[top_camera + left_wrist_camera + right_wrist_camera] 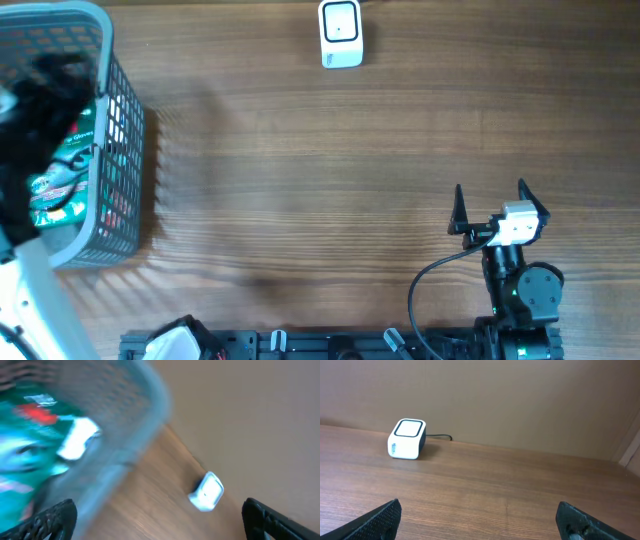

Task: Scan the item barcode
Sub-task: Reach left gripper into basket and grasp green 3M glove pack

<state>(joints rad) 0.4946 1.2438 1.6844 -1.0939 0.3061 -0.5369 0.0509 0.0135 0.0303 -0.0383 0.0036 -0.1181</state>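
Green packet [58,185] with red and white print lies inside the grey mesh basket [122,160] at the left edge of the tabletop [300,200]; the wrist view of it is badly blurred. Over the basket's open top hangs the left claw [160,519], fingers spread wide and pinching nothing. Further right, at the far edge near the middle, a small white scanner [341,33] stands by itself, its framed face turned upward. Toward the near right corner sits the right claw [490,190], spread wide and empty, pointing at the far edge, well apart from the scanner.
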